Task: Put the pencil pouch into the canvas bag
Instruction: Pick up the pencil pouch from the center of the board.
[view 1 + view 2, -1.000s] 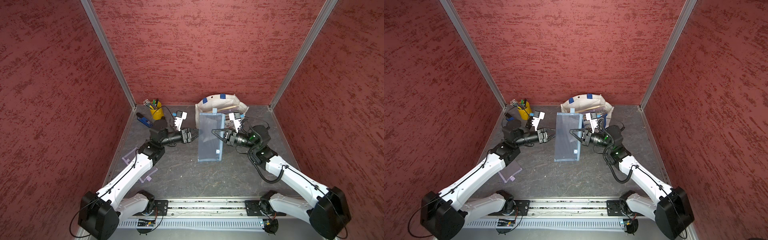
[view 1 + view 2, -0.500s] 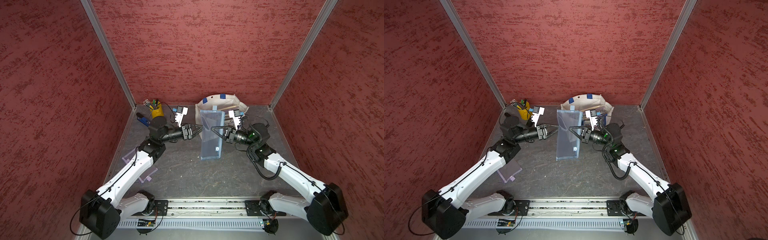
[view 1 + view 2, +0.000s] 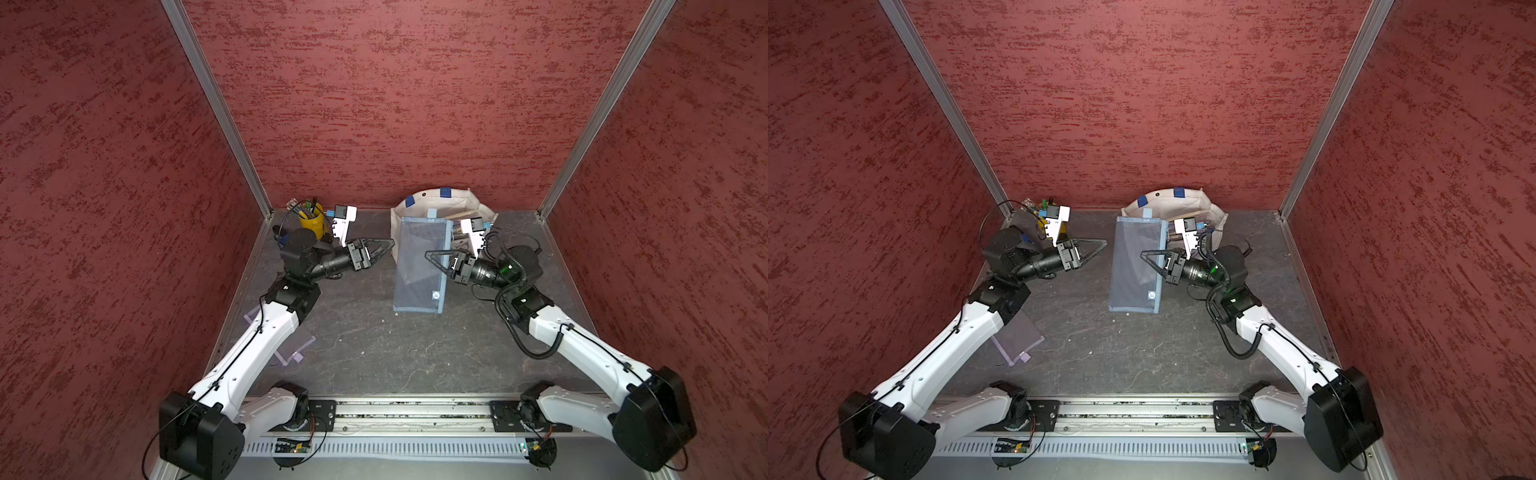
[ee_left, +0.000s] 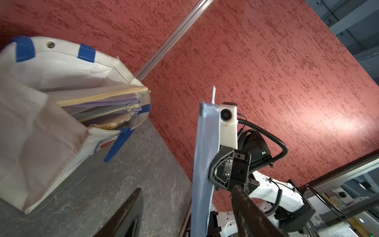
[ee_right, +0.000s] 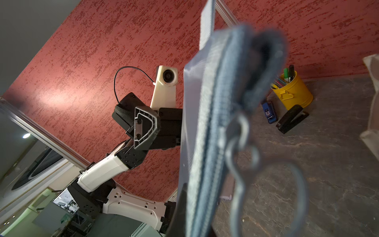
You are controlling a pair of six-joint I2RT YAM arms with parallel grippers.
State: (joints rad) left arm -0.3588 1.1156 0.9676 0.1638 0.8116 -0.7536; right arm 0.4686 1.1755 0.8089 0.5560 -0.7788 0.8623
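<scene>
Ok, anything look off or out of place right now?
Two things. The pencil pouch, pinched along its zipper edge by the right hand, seems to gape open at one end, though that is blurred. The canvas bag holds folders, and one blue handle flops down its front.

Left arm (image 3: 266,336): extended forward from its base, with the wrist turned inward toward the centre. Left gripper (image 3: 384,245): jaws apart and holding nothing (its fingers (image 4: 248,211) show spread in the left wrist view).

Right arm (image 3: 582,345): extended forward, with the wrist turned inward. Right gripper (image 3: 430,254): jaws closed on one long edge of the pencil pouch (image 3: 417,274).

In both top views the two grippers point toward each other, lie near horizontal, and stay apart.
</scene>
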